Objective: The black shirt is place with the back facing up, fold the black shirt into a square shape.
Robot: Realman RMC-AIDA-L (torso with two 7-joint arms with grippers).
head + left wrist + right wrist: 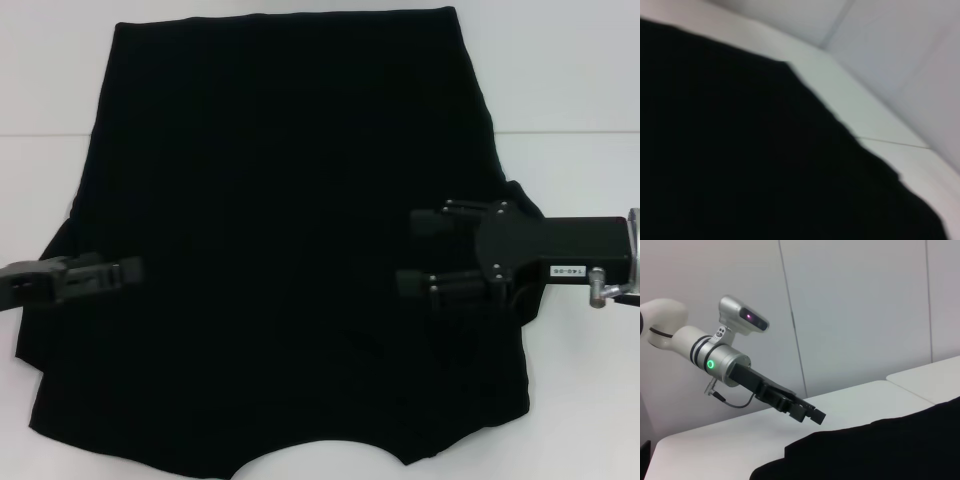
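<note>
On the white table [570, 90] the black shirt [290, 200] lies spread flat, neckline toward the robot. Over its right edge hangs the right gripper [422, 255], fingers apart; at the left edge the left gripper [128, 270] is open too, holding nothing. If either side pinches only a thin fold, the cloth could slip mid-lift. Uneven pulls would skew the fold and bunch the fabric.

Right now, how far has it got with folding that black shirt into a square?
Barely started, it seems. The black shirt lies spread flat on the white table, plain side up, with no fold visible. In hand: the left claw sits low at one side edge, and the right claw, fingers apart, hovers over the opposite side. Every fold toward a square looks left to do.
</note>
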